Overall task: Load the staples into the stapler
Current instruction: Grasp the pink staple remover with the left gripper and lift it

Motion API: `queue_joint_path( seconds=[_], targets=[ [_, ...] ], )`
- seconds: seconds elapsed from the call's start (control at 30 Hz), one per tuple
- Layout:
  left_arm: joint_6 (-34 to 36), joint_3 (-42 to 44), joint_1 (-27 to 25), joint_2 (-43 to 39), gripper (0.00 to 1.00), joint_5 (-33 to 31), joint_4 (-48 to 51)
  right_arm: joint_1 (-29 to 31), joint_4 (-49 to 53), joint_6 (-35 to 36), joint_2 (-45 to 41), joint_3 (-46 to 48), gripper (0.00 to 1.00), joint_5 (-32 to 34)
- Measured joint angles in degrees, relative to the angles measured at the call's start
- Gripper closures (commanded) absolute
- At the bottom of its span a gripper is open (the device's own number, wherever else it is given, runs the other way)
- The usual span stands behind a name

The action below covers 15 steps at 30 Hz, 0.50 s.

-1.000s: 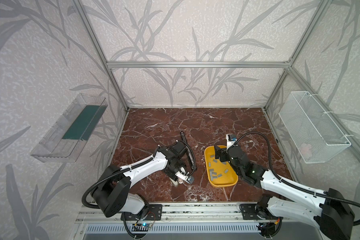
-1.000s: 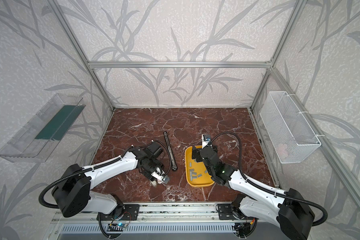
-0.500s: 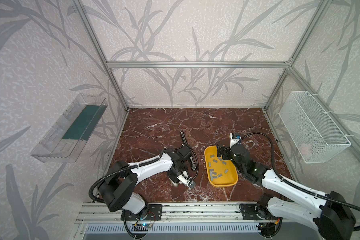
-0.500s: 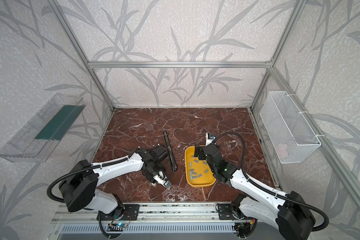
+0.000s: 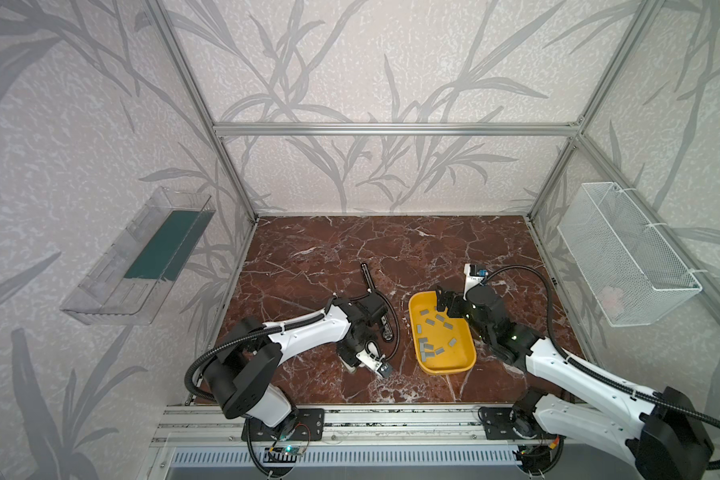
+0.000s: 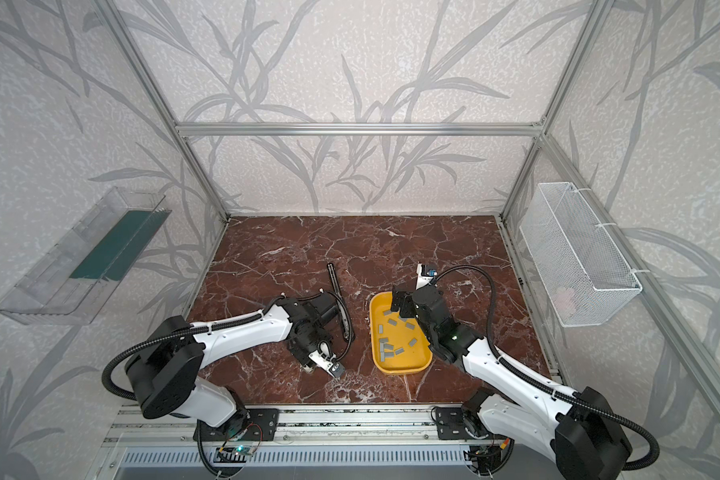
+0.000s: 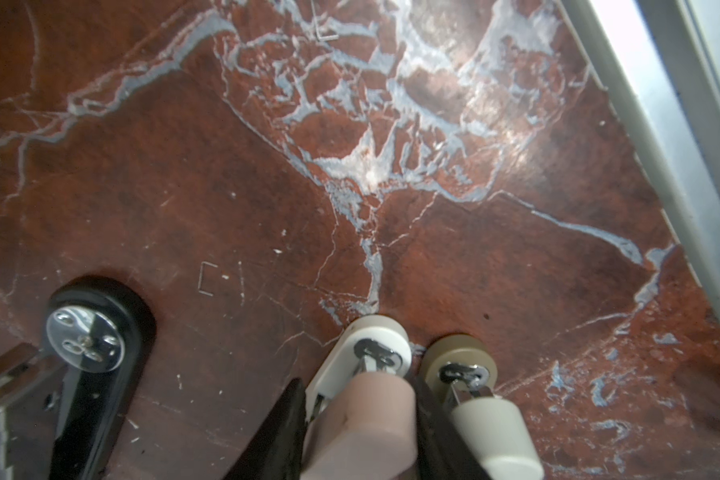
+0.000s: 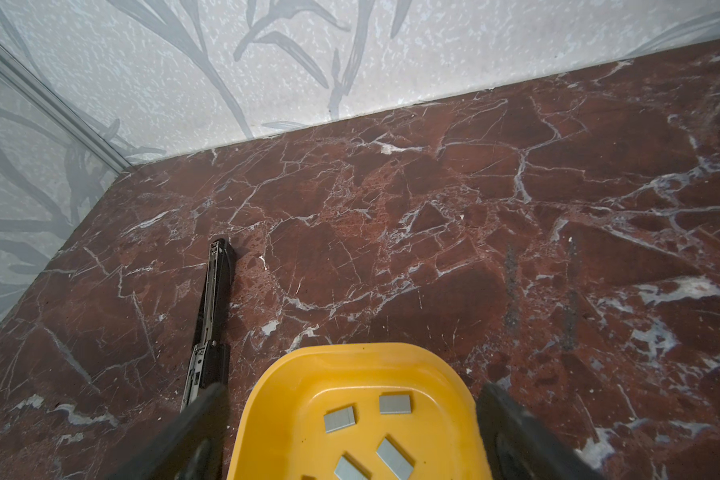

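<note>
In the lower centre of both top views, the marble table (image 5: 350,249) carries every work item. The yellow tray (image 5: 441,368) sits right of centre. The staples (image 5: 430,321) lie flat and scattered on its floor, about a dozen grey strips, none lifted. The black stapler (image 5: 366,276) lies left of the tray, folded open along the table.

The right gripper (image 8: 354,386) hovers over the far end of the tray. Its fingers are spread wide, well above the tray, and hold nothing.

At the lower centre of the left wrist view, the left gripper (image 7: 356,399) is low over the table. Its fingers stand narrow, one against each flank of the pink-and-white small stapler (image 7: 362,424). Whether they press it firmly cannot be told from this angle. The beige small stapler (image 7: 460,365) stands just beside it.

Step in hand, as judged: secure a stapler with the left arm while the right arm lines up over the staples. No strip is loaded yet.

Next move, as judged: lower the right gripper onto a single strip lying apart from its neighbours. Close across the strip's narrow width. The strips are thin and lie flat, so the fingertips must reach the tray floor.
</note>
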State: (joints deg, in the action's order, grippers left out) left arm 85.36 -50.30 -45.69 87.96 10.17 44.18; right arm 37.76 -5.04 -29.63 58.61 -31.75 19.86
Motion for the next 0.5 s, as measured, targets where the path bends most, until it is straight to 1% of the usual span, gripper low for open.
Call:
queue_joint_path(
  seconds=[0.07, 0.2, 0.27, 0.43, 0.5],
  targets=[
    [-0.2, 0.0, 0.0, 0.0, 0.66, 0.0, 0.1, 0.0, 0.1, -0.4, 0.0, 0.0, 0.07, -0.4],
    [-0.5, -0.2, 0.0, 0.5, 0.77, -0.1, 0.4, -0.3, 0.2, -0.7, 0.1, 0.0, 0.07, -1.0],
    [-0.5, -0.5, 0.0, 0.6, 0.80, -0.1, 0.8, -0.4, 0.2, -0.8, 0.1, 0.0, 0.07, -1.2],
    [-1.2, -1.3, 0.0, 0.6, 1.00, 0.4, 1.0, -0.6, 0.2, -0.9, 0.1, 0.0, 0.07, -2.0],
    [-2.1, -1.3, 0.0, 0.1, 1.00, 0.4, 0.6, -0.6, 0.2, -0.9, 0.1, 0.0, 0.07, -2.0]
  ],
)
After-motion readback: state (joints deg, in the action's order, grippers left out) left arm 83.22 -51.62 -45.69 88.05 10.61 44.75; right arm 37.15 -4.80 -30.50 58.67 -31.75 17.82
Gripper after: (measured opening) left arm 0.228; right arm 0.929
